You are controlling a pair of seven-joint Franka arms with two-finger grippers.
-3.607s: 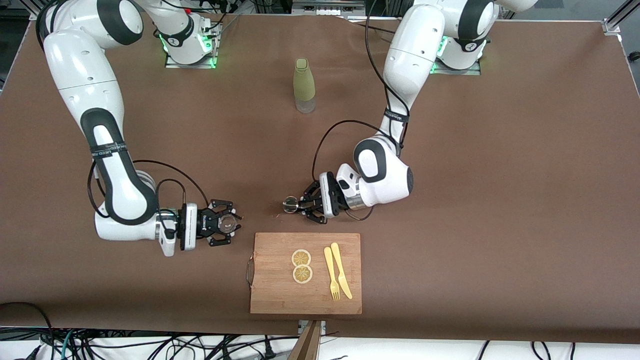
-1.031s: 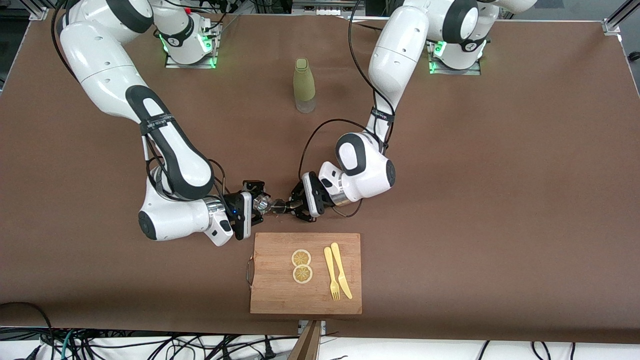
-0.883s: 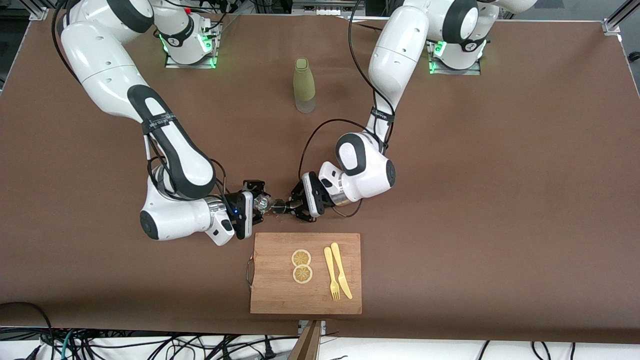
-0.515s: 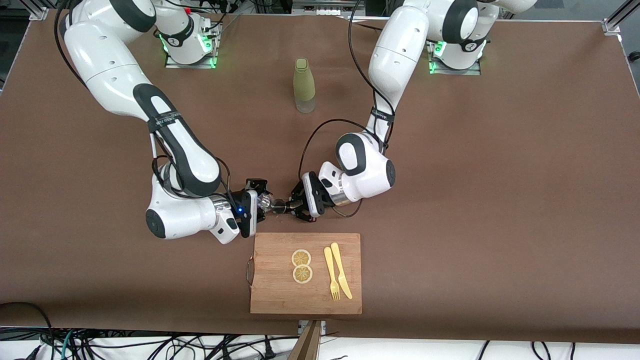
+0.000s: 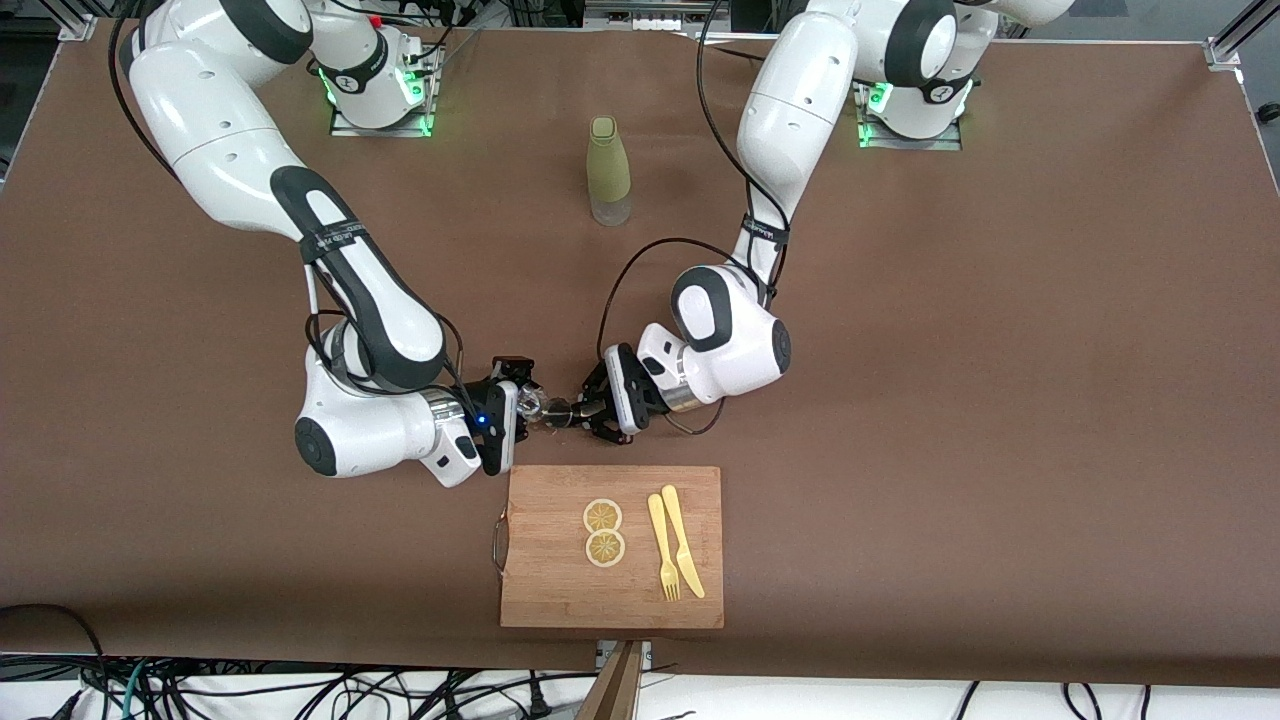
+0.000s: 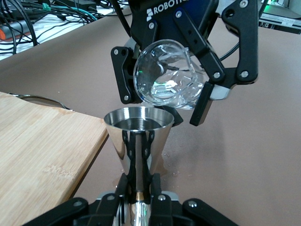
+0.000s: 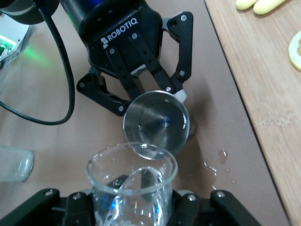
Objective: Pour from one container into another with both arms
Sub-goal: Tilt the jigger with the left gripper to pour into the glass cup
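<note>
The tiny clear glass cup (image 5: 529, 404) hangs just above the table, with my right gripper (image 5: 522, 406) shut on it. It is tipped, its rim over the mouth of the steel jigger (image 5: 556, 408). My left gripper (image 5: 577, 410) is shut on the jigger's narrow waist and holds it upright. In the left wrist view the jigger (image 6: 138, 136) stands in my left gripper (image 6: 138, 188), with the tilted cup (image 6: 168, 75) above it. In the right wrist view the cup (image 7: 131, 188) sits in my right gripper (image 7: 131, 209), its lip over the jigger's bowl (image 7: 156, 122).
A wooden cutting board (image 5: 610, 600) lies just nearer the camera, with two lemon slices (image 5: 603, 517), a yellow fork (image 5: 664, 550) and a knife (image 5: 682, 540). An olive-green bottle (image 5: 608, 170) stands between the arm bases. Droplets (image 7: 221, 155) wet the table under the jigger.
My right arm has carried the cup from the right arm's end over to the jigger and tipped it further. The left arm has shifted slightly toward it and now holds still.
</note>
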